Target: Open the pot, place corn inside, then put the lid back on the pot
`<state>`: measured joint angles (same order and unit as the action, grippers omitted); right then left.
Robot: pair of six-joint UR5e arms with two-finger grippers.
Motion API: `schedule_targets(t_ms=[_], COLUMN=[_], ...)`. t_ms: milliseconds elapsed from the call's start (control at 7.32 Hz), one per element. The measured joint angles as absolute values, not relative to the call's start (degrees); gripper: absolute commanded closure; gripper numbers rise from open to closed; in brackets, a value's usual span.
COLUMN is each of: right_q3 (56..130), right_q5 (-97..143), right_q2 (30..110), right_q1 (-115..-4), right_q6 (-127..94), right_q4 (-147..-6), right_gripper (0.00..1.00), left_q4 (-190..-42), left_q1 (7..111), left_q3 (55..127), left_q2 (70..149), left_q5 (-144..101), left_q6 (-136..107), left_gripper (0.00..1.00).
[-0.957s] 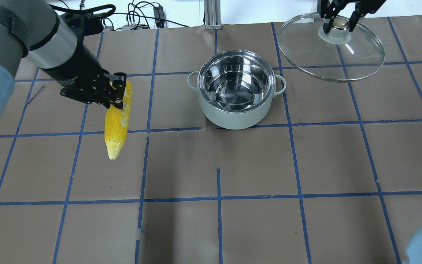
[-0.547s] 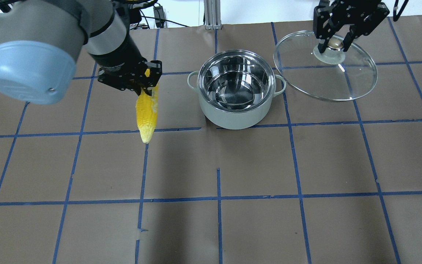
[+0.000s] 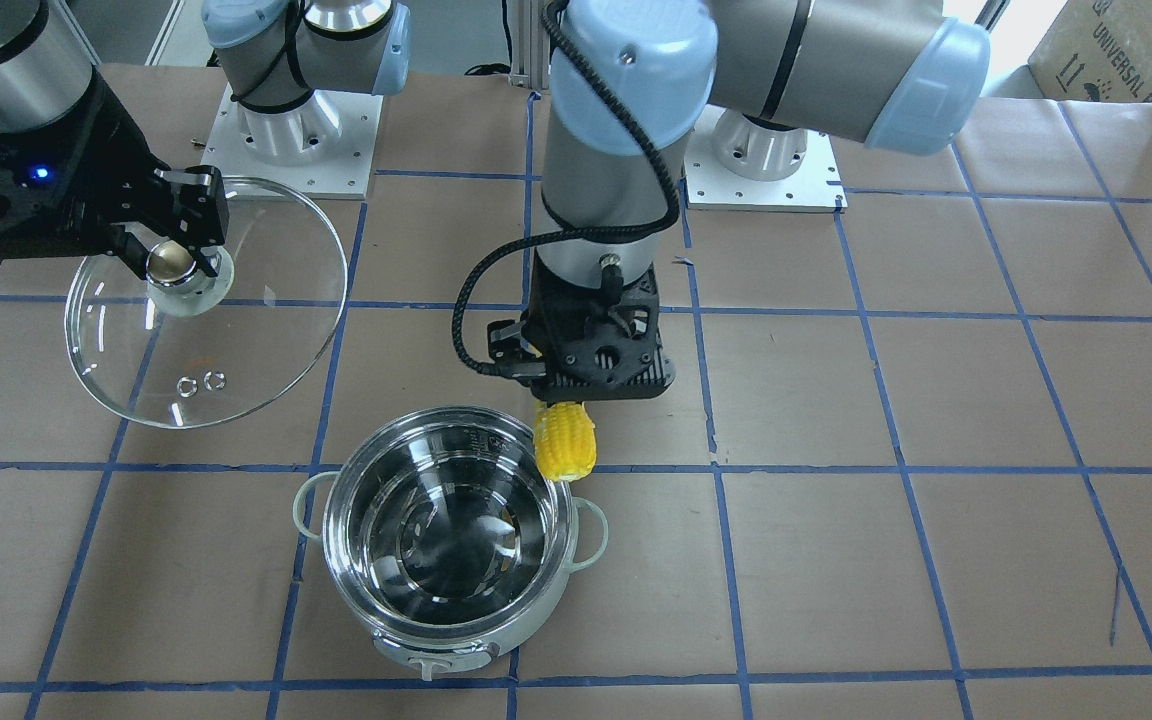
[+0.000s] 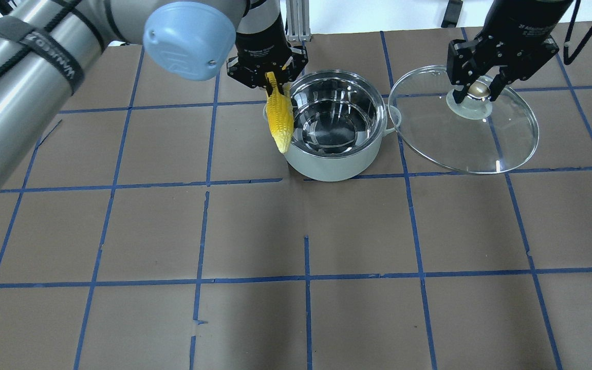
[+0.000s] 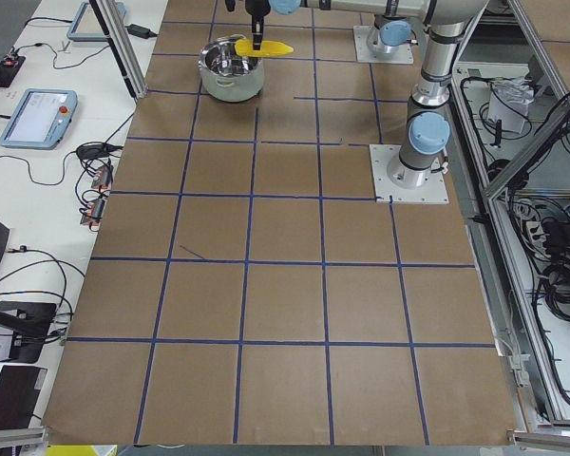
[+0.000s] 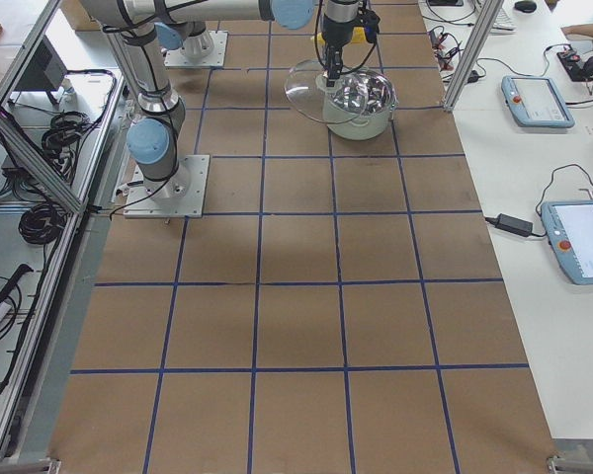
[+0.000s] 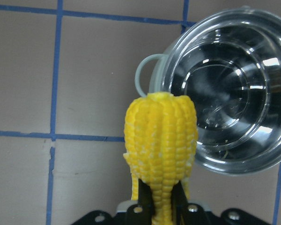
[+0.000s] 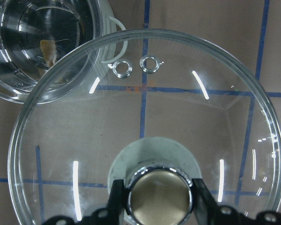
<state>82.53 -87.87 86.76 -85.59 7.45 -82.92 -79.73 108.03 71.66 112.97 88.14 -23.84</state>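
The pot (image 4: 332, 167) stands open, its steel inside empty; it also shows in the front view (image 3: 496, 645). My left gripper (image 4: 271, 82) is shut on the middle of the yellow corn (image 4: 280, 121). The corn is held roughly level over the pot's left rim and handle, as the left wrist view (image 7: 161, 140) and front view (image 3: 566, 445) show. My right gripper (image 4: 476, 90) is shut on the brass knob of the glass lid (image 4: 465, 139). It holds the lid tilted in the air, just right of the pot. The lid's edge overlaps the pot's rim in the right wrist view (image 8: 145, 122).
The table is brown paper with a blue tape grid. An aluminium post (image 4: 296, 20) and cables stand at the back edge behind the pot. The arm bases (image 3: 296, 130) are bolted on the robot's side. Tablets lie on side benches (image 6: 534, 99).
My left arm has carried the corn rightward, from the table's left part to the pot's left rim. My right gripper has brought the lid forward, closer beside the pot.
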Motion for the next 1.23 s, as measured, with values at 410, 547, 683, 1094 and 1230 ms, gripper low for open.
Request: schedule_targets(t_ms=[410, 547, 683, 1094, 1230], right_q3=[84.3, 84.4, 84.8, 87.2, 88.1], right_q5=[-88.0, -88.2, -88.8, -92.5, -92.9], right_q2=[88.7, 88.6, 88.6, 88.9, 89.2], right_q1=[-85.8, -85.9, -85.9, -86.0, -86.1], right_q6=[7.4, 7.3, 7.2, 6.8, 6.7], right_q4=[-83.7, -84.6, -87.2, -95.2, -96.2], right_gripper=[0.67, 0.66, 0.66, 0.66, 0.66], left_q4=[-77.8, -77.4, -76.8, -75.9, -75.9], left_q1=[110.3, 110.6, 110.7, 110.7, 110.7], left_q3=[66.5, 65.5, 64.9, 63.8, 63.8], left_q2=[119.1, 120.4, 121.6, 123.7, 123.8], left_q5=[87.7, 87.6, 87.6, 87.5, 87.5], left_q6=[-26.8, -27.0, -27.1, -30.4, -31.1], left_gripper=[0.98, 0.86, 0.02, 0.0, 0.0])
